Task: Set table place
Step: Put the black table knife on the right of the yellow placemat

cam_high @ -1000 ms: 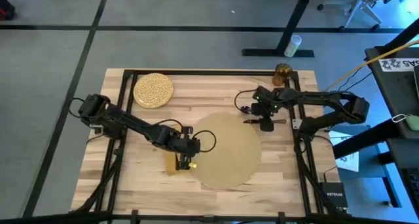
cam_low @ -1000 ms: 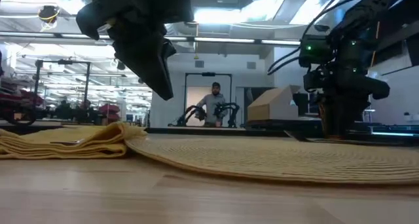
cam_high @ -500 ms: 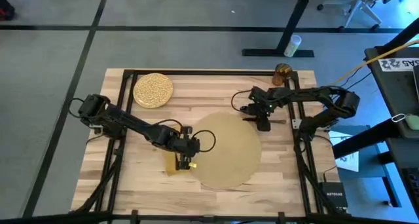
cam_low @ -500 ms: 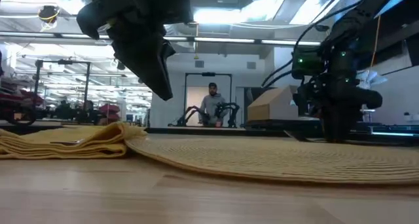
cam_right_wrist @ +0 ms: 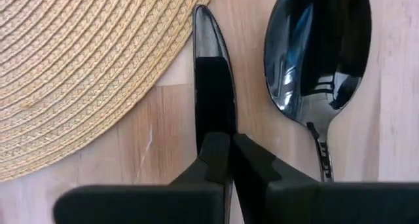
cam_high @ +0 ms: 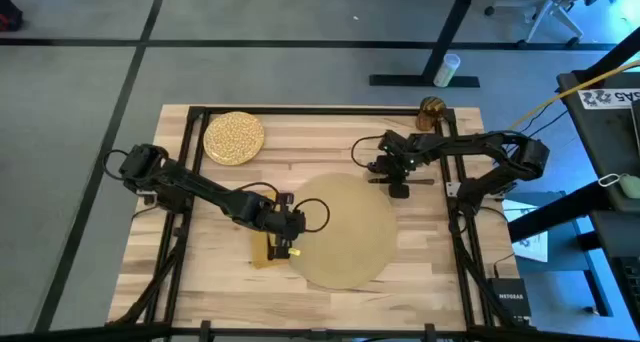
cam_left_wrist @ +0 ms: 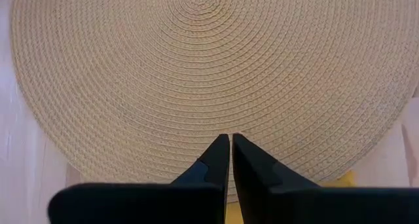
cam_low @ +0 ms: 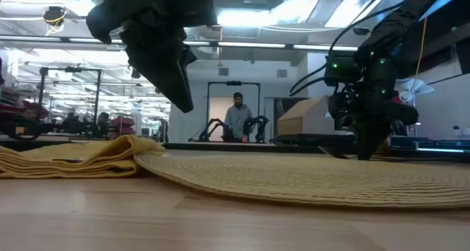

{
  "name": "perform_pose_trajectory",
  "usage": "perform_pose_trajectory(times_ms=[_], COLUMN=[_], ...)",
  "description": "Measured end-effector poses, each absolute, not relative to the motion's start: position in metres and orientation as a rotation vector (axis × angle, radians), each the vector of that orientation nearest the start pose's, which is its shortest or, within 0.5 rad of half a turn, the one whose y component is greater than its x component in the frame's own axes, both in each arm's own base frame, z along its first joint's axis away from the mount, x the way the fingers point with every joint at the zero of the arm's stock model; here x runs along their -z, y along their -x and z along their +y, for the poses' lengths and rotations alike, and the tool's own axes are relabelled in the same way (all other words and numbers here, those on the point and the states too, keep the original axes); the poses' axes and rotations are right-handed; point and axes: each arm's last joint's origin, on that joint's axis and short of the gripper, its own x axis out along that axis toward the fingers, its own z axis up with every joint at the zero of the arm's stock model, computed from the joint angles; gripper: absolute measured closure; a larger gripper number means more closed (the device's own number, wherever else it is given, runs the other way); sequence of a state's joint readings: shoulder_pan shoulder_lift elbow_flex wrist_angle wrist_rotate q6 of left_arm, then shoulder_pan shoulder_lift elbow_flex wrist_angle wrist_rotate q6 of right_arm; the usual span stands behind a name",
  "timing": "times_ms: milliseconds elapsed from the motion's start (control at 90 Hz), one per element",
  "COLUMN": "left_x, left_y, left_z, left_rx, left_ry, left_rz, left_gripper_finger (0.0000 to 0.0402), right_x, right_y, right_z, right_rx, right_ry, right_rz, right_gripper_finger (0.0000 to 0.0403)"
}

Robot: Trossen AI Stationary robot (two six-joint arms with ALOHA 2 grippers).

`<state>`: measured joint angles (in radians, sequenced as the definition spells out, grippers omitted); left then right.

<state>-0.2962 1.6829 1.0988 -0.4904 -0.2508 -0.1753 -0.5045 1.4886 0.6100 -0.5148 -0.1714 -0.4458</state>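
Right claw [cam_right_wrist: 224, 152] pinched shut on knife [cam_right_wrist: 213, 86], beside spoon [cam_right_wrist: 317, 54] at mat [cam_high: 345, 229] edge. Left claw [cam_left_wrist: 228, 155] closed, empty, over napkin [cam_low: 73, 159], mostly hidden under the arm in the high view

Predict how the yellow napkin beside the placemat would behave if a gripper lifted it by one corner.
The napkin would probably droop and unfold, since the low view shows it in soft, rumpled folds. It looks thin and light, so a push would likely bunch it rather than slide it flat. It meets the placemat edge, whose woven surface might catch it.
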Motion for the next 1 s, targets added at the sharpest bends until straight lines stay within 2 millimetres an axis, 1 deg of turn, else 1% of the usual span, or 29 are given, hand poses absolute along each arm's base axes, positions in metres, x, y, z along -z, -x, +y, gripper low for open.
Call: perform_pose_trajectory(times_ms=[167, 267, 356, 522, 689, 889, 1000], left_x=[-0.197, -0.197, -0.196, -0.196, -0.196, -0.196, -0.188], left_y=[-0.32, -0.32, -0.32, -0.32, -0.32, -0.32, -0.316], left_z=[-0.09, -0.09, -0.09, -0.09, -0.09, -0.09, -0.089], left_rx=[-0.048, -0.048, -0.048, -0.048, -0.048, -0.05, -0.056], left_ry=[-0.133, -0.134, -0.133, -0.134, -0.133, -0.131, -0.131], left_rz=[1.031, 1.031, 1.031, 1.032, 1.032, 1.032, 1.055], left_gripper_finger=[0.04, 0.04, 0.04, 0.04, 0.04, 0.04, 0.04], right_x=[-0.133, -0.142, -0.147, -0.153, -0.152, -0.151, -0.151], right_y=[-0.189, -0.184, -0.179, -0.167, -0.165, -0.164, -0.164], right_z=[-0.098, -0.095, -0.092, -0.086, -0.086, -0.087, -0.087], right_rx=[-0.012, -0.01, -0.018, -0.049, -0.029, 0.031, 0.033], right_ry=[-0.086, -0.09, -0.102, -0.12, -0.114, -0.098, -0.104], right_rz=[1.289, 1.277, 1.293, 1.361, 1.39, 1.438, 1.443], right_gripper_finger=[0.0402, 0.0389, 0.0367, 0.0311, 0.0273, 0.0265, 0.0265])
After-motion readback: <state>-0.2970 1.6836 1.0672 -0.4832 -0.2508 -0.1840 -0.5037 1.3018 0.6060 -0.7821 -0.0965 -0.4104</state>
